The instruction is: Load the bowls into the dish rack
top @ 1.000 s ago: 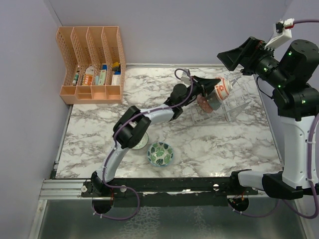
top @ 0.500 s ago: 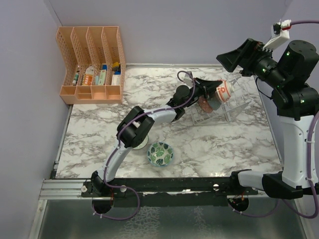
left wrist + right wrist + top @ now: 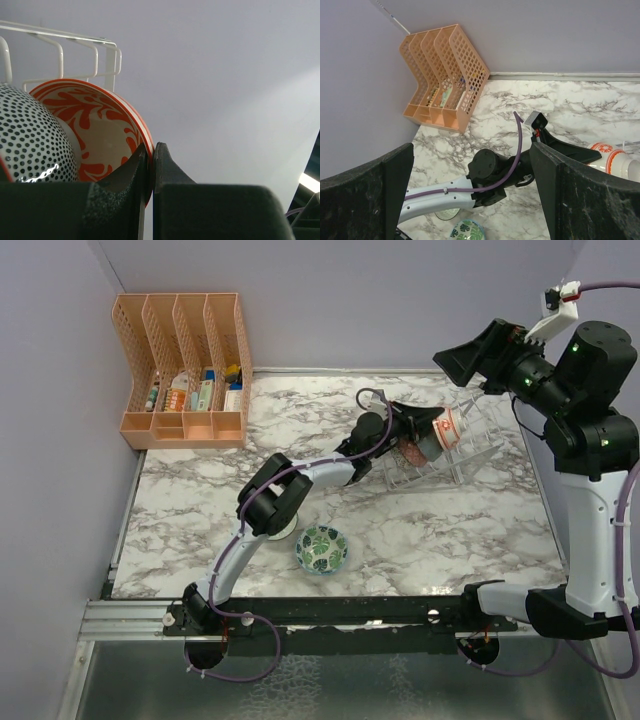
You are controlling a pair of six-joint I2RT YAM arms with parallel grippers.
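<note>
My left gripper (image 3: 437, 432) is shut on the rim of the orange-red bowl (image 3: 450, 426) and holds it on edge in the clear dish rack (image 3: 470, 455). In the left wrist view the fingertips (image 3: 151, 146) pinch that bowl's rim (image 3: 107, 125), next to a dark speckled bowl (image 3: 30, 137) and the rack's wires (image 3: 75, 45). A green-blue leaf bowl (image 3: 321, 548) and a pale green-grey bowl (image 3: 282, 531) sit on the table near the front. My right gripper (image 3: 478, 352) hangs open and empty high above the rack, looking down at the left arm (image 3: 485, 172).
An orange plastic file organiser (image 3: 185, 370) stands at the back left corner, also in the right wrist view (image 3: 445, 75). The marble table (image 3: 450, 530) runs between grey walls. The left arm stretches across the table's middle.
My left arm has moved a little down, lowering the orange-red bowl slightly in the rack. The right arm has stayed nearly still.
</note>
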